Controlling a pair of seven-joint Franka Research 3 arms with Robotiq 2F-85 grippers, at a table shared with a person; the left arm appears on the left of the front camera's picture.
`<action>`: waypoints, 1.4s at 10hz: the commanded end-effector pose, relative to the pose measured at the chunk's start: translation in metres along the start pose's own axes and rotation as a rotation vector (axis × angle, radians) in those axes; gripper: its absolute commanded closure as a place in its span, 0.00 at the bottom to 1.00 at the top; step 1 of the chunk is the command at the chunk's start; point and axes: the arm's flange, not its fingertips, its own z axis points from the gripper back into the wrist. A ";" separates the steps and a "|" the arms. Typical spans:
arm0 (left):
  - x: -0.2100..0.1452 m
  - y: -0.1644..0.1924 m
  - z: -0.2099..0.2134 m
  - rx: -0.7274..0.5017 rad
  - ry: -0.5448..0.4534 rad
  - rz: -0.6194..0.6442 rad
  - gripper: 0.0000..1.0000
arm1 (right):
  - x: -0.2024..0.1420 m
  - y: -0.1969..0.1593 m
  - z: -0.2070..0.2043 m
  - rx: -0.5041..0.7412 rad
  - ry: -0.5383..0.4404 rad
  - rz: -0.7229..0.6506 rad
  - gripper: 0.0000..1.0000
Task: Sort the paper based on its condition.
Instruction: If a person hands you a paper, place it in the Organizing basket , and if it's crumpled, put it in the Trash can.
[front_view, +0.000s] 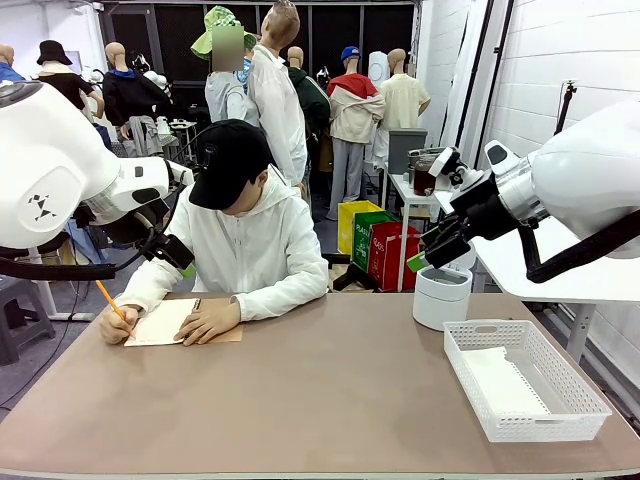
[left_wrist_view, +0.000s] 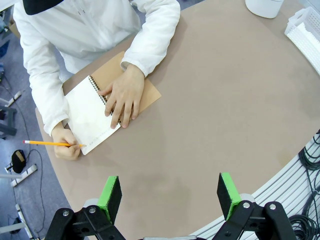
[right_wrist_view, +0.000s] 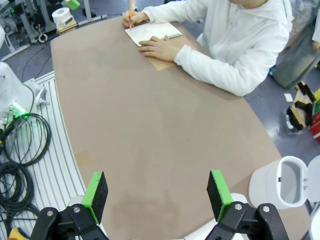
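At the table's far left a person writes with a pencil (left_wrist_view: 50, 144) on the open white page of a spiral notebook (left_wrist_view: 92, 117) with a brown cover, the other hand (left_wrist_view: 122, 97) flat on it. The notebook (front_view: 165, 322) also appears in the front view and in the right wrist view (right_wrist_view: 152, 32). What looks like a white sheet of paper (front_view: 505, 385) lies in the mesh basket (front_view: 545, 425). My left gripper (left_wrist_view: 170, 195) hangs open high above the table, beside the person's shoulder (front_view: 180, 258). My right gripper (right_wrist_view: 157, 192) is open and empty, raised above the white bin (front_view: 425, 258).
A white cylindrical bin (front_view: 441, 295) stands at the far right, behind the basket, and appears in the right wrist view (right_wrist_view: 280, 182). Bare brown table (front_view: 320, 400) stretches between the notebook and the basket. Cables (right_wrist_view: 22, 145) lie off the table's near edge.
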 end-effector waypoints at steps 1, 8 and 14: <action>-0.001 0.001 0.000 -0.001 0.000 0.001 0.00 | 0.000 0.000 0.000 0.001 0.002 0.008 0.00; -0.001 0.001 0.000 -0.001 0.000 0.001 0.00 | 0.000 0.000 0.000 0.001 0.002 0.008 0.00; -0.001 0.001 0.000 -0.001 0.000 0.001 0.00 | 0.000 0.000 0.000 0.001 0.002 0.008 0.00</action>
